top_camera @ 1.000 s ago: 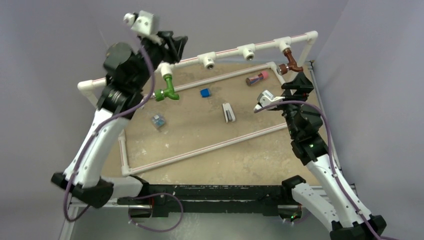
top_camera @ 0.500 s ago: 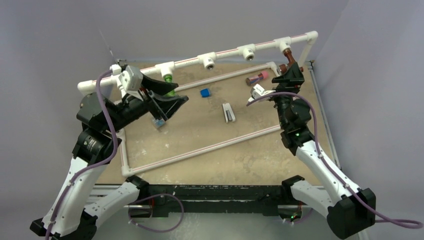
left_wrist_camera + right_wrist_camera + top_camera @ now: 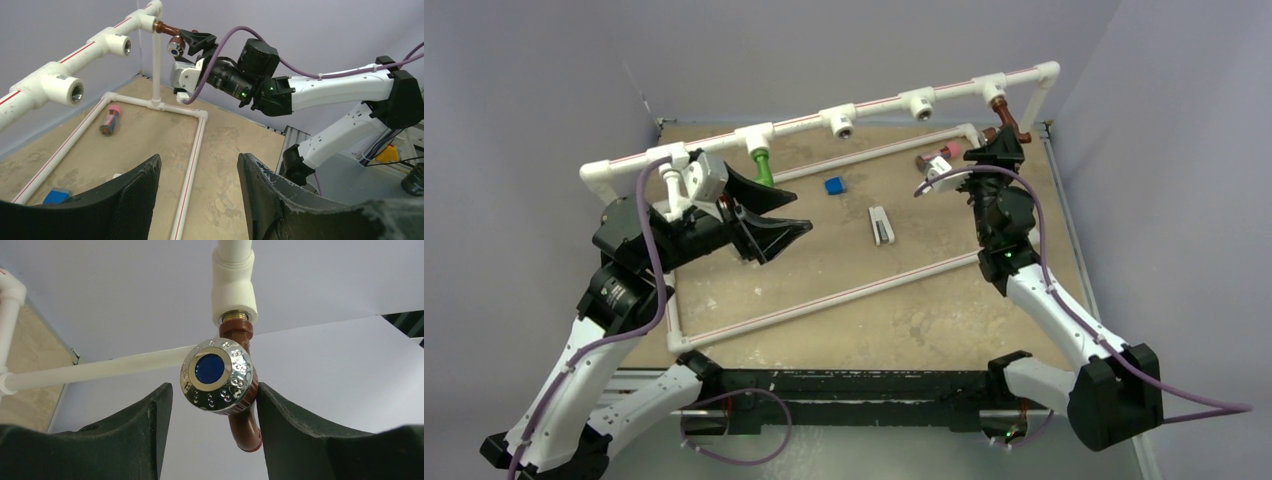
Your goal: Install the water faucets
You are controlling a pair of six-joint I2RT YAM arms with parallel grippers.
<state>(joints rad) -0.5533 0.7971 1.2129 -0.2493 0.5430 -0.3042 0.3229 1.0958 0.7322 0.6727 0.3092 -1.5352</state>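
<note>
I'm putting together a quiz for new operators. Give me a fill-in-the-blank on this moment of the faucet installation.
1. The right gripper has a finger on either side of a faucet whose body is ___ in colour.
2. That faucet's chrome knob has a ___ centre.
3. The left gripper stands ___, with nothing between its fingers.
4. The green faucet hangs from the pipe frame, nearer the ___ arm.

Missing words: reddish-brown; blue; open; left.
</note>
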